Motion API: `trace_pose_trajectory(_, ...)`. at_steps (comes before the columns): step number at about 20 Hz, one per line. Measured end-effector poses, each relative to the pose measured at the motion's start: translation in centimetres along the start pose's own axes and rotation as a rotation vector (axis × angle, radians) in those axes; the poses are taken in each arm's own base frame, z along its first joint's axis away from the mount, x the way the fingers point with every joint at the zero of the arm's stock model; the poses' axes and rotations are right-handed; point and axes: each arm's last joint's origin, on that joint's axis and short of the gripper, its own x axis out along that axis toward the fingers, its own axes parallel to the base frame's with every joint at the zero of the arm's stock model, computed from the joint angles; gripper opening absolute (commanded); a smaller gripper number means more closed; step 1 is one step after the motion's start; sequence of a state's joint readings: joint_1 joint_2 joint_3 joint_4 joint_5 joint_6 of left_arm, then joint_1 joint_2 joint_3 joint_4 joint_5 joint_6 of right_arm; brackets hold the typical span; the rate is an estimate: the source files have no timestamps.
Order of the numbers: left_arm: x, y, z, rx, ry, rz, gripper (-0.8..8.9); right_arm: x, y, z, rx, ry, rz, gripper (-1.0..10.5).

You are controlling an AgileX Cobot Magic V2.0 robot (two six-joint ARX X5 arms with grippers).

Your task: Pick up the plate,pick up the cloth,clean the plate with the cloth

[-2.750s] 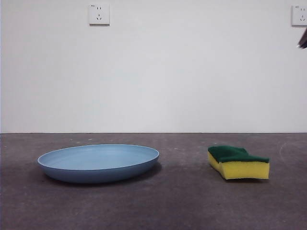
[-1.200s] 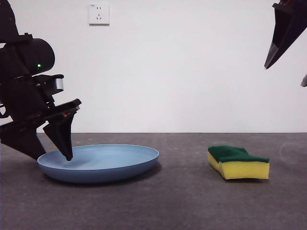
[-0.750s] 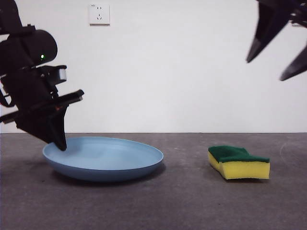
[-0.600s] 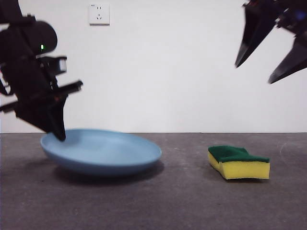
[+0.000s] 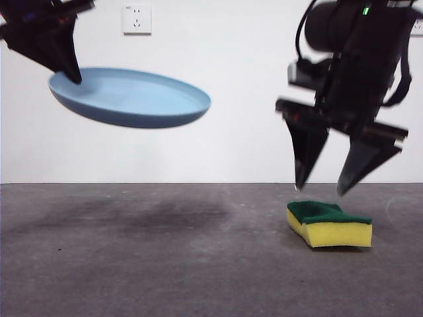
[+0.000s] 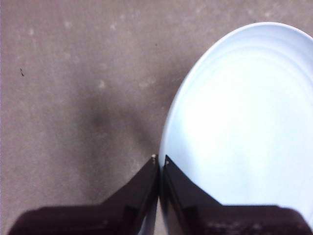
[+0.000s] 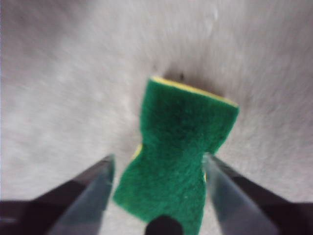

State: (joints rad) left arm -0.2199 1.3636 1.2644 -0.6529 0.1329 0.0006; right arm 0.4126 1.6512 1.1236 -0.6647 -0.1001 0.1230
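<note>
The light-blue plate [image 5: 130, 99] hangs tilted high above the table at the left, and my left gripper [image 5: 66, 69] is shut on its left rim. In the left wrist view the two jaws pinch the rim of the plate [image 6: 244, 117], with my left gripper [image 6: 160, 159] meeting at the edge. The cloth [image 5: 328, 224], a yellow sponge with a green top, lies on the table at the right. My right gripper [image 5: 322, 188] hovers open just above it. From the right wrist the cloth [image 7: 178, 152] sits between the spread jaws of my right gripper [image 7: 159, 161].
The grey table [image 5: 165, 264] runs to a white wall with a socket [image 5: 136, 19] at the upper left. The plate's shadow [image 5: 132, 218] falls on the table under it.
The left gripper has lifted the plate from the table to high at the left. The right arm has come down from the top right corner to just above the cloth.
</note>
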Motion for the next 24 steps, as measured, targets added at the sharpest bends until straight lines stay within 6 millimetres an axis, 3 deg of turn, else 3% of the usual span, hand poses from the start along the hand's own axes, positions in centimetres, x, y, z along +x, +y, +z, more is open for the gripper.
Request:
trace_pose_trajectory(4,-0.7,-0.1,-0.1,0.002,-0.008,0.000,-0.08,2.4,-0.3,-0.1,0.007,0.068,-0.020,2.7)
trace_pose_trajectory(9,-0.7,-0.1,-0.2,0.009,0.008,0.000,-0.08,3.9,-0.5,0.0,0.007,0.098,-0.061,-0.2)
trace_pose_trajectory(15,-0.6,-0.1,-0.2,0.017,0.010,0.001,-0.08,3.4,-0.4,0.2,0.004,0.074,-0.056,-0.2)
trace_pose_trajectory(17,0.0,0.0,-0.3,0.015,0.025,0.001,-0.08,1.8,0.0,0.3,-0.006,0.024,-0.048,-0.2)
trace_pose_trajectory(21,2.2,0.0,-0.6,0.014,0.091,-0.003,-0.08,-4.7,1.9,0.1,-0.051,-0.174,0.042,-0.2)
trace_pose_trajectory(24,2.9,-1.5,-0.7,0.049,0.112,-0.038,-0.08,-9.1,4.2,-0.8,-0.108,-0.331,0.118,-0.2)
